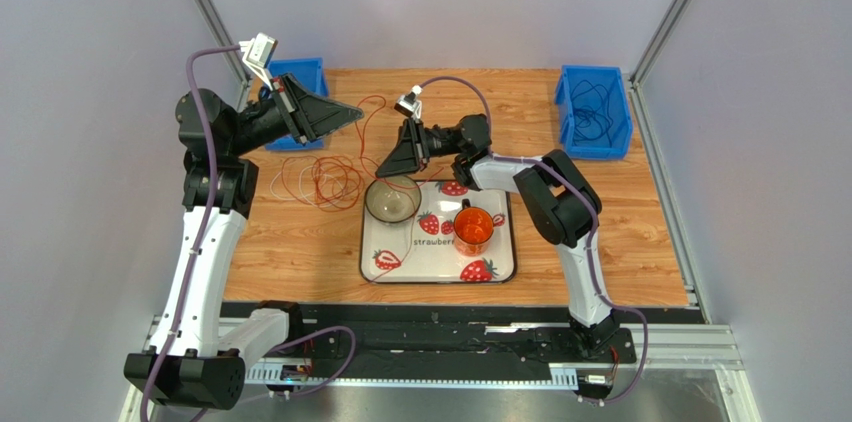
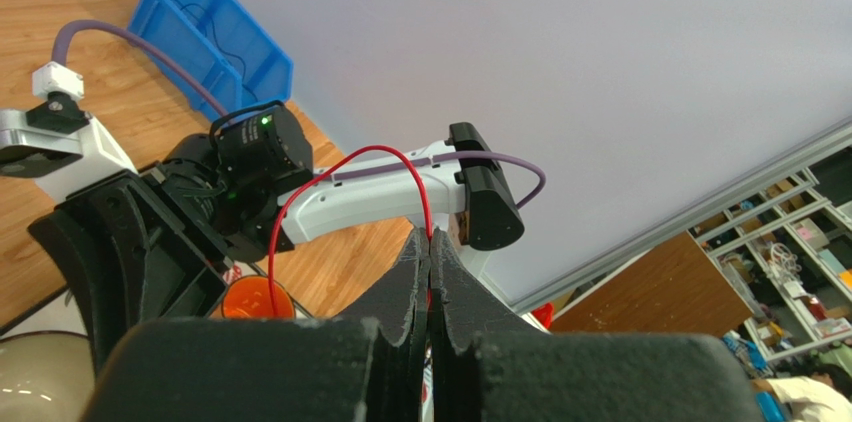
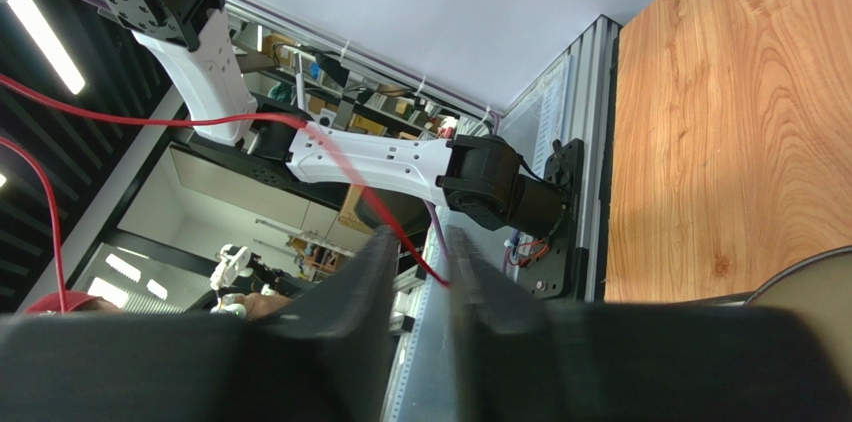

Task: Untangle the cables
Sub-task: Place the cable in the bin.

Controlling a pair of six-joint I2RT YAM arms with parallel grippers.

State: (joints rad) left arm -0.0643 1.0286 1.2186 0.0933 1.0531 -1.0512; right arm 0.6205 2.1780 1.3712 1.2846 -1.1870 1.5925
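A tangle of thin orange and red-brown cables (image 1: 325,180) lies on the wooden table left of the tray. My left gripper (image 1: 355,114) hangs above them, shut on a red cable (image 2: 340,164) that arcs out from between its fingertips (image 2: 430,242) and drops toward the orange cup (image 2: 250,300). My right gripper (image 1: 385,170) hovers over the bowl (image 1: 392,200). In the right wrist view its jaws (image 3: 420,242) stand apart, and the red cable (image 3: 380,207) runs slanting into the gap, touching the right finger's inner face.
A strawberry-print tray (image 1: 500,267) holds the bowl and an orange cup (image 1: 473,227). A blue bin (image 1: 298,77) stands at the back left. Another blue bin (image 1: 595,112) with dark cables stands at the back right. Metal frame posts rise at both back corners.
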